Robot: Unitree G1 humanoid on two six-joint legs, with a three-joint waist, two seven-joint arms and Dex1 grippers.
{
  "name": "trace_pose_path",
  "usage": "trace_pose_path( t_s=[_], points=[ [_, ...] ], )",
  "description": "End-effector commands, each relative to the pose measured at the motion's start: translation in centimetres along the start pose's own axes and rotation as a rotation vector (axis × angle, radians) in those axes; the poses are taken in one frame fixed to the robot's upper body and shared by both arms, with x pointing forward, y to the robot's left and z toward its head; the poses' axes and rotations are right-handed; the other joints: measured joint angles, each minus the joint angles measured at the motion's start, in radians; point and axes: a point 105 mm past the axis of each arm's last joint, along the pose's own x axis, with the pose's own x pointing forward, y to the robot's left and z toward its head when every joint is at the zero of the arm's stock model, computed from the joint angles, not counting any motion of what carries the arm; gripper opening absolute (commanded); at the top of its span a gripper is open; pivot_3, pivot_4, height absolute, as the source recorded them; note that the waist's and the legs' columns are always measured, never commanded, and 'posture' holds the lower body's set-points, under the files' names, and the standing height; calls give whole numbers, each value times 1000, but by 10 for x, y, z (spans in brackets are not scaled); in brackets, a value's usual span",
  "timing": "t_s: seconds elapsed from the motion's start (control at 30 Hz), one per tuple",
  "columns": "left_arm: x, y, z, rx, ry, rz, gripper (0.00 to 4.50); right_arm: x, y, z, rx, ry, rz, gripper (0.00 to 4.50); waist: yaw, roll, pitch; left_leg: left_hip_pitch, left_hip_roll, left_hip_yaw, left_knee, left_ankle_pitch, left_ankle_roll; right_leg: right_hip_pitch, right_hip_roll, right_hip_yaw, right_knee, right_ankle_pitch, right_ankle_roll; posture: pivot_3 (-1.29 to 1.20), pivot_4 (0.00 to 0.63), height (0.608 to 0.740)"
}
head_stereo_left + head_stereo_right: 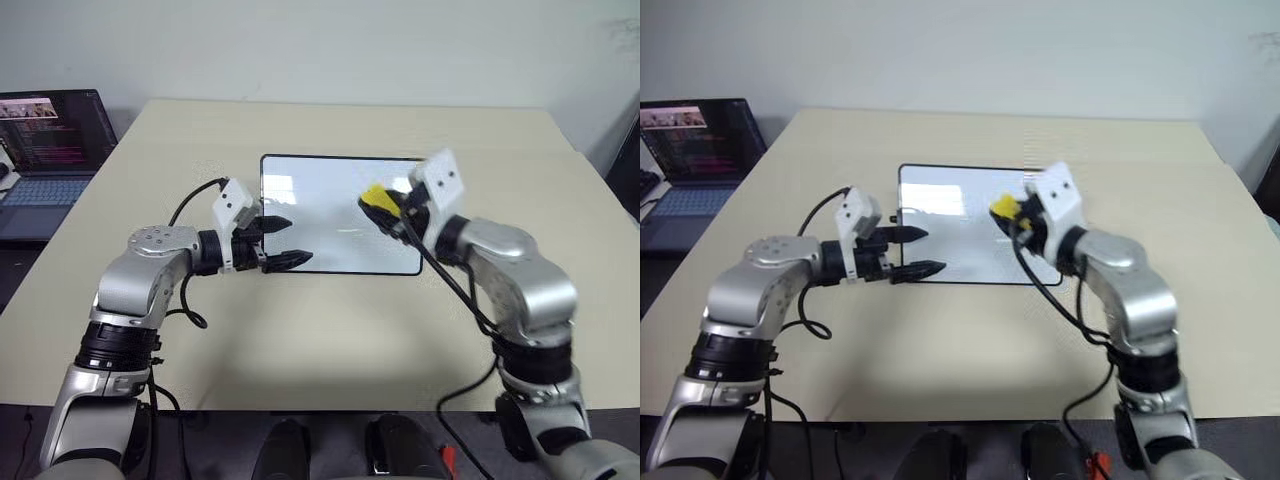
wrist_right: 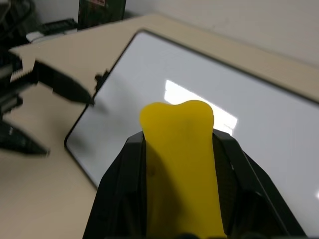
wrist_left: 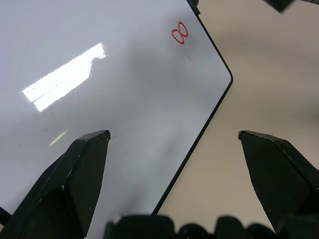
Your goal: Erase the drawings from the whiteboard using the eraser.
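Two grippers are hovering over the whiteboard (image 1: 330, 215), which is lying flat near the middle of a beige table (image 1: 300, 330) with its long sides running left to right. The right gripper (image 1: 385, 208) is clenching the eraser (image 1: 376, 196), a yellow block squeezed between its black fingers so that its free end is bulging out past the fingertips; in the right wrist view the eraser (image 2: 182, 164) is sitting raised above the glossy board surface, apart from it. The left gripper (image 1: 285, 242) is standing with its two fingers spread wide and empty at the board's left short side, one finger (image 3: 82, 164) hanging over the white surface and the other over the bare table just beside the board's near edge. In the left wrist view one of the drawings (image 3: 180, 33), a small red figure-eight loop, is showing near a rounded corner of the board; the rest of the visible surface there is carrying a bright reflection, a short yellow-green streak and a few tiny marks. A laptop (image 1: 45, 150) with a lit screen is sitting open well off to the left, beyond the table's edge.
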Motion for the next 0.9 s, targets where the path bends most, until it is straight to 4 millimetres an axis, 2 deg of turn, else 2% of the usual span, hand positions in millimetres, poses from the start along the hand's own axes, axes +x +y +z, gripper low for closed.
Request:
trace_pose_path(
  t_s=[0.03, 0.13, 0.23, 0.4, 0.5, 0.63, 0.73, 0.83, 0.9],
  points=[
    [5, -5, 10, 47, -18, -16, 4500, -26, -2, -5, -9, 12, -55, 1352, 0, 0, 0, 0, 0, 0, 0, 0, 0, 0, 0, 0, 0, 0, 0, 0, 150, 740],
    [11, -5, 12, 54, -20, -26, 4500, -37, -5, -26, -6, 76, -121, 1352, -1, 0, 0, 0, 0, 0, 0, 0, 0, 0, 0, 0, 0, 0, 0, 0, 150, 740],
    [16, -5, 15, 53, -26, -40, 4500, -36, 1, -36, -20, 105, -132, 1352, -6, 0, 0, 0, 0, 1, 0, 0, 0, 0, 1, 1, 0, 0, 1, 0, 150, 740],
    [20, 1, 15, 56, -17, -43, 4500, -17, 1, -36, -18, 91, -161, 1352, -6, 0, 0, 1, -1, 1, 0, 0, 0, 0, 8, 1, 0, -3, 5, 0, 150, 740],
    [22, 2, 17, 60, -20, -55, 4500, -7, -13, -35, -59, 100, -222, 1352, -3, 0, 0, 1, 0, 1, 0, 0, 0, 0, 10, 1, 0, -3, 5, 0, 150, 740],
    [23, 3, 19, 60, -23, -72, 4500, 10, -33, -26, -157, 98, -287, 1352, -2, 0, 0, 1, 0, 2, 0, 0, 0, 0, 8, 2, 0, 0, 0, 0, 150, 740],
    [23, 4, 18, 60, -16, -76, 4500, 22, -41, -21, -187, 96, -295, 1352, -3, 0, 0, 0, 0, 2, 0, 0, 0, 0, 8, 2, -1, 0, 0, 0, 150, 740],
    [25, 5, 17, 59, -15, -78, 4500, 33, -46, -23, -158, 102, -287, 1352, -3, 0, 0, 0, 0, 2, -1, 0, 0, 0, 10, 2, -2, 0, 0, 0, 150, 740],
    [26, 4, 16, 58, -15, -83, 4500, 39, -42, -30, -141, 136, -248, 1352, -2, 0, 0, 0, 1, 1, -1, 0, 0, 0, 10, 2, -2, 0, 0, 0, 150, 740]
  ],
)
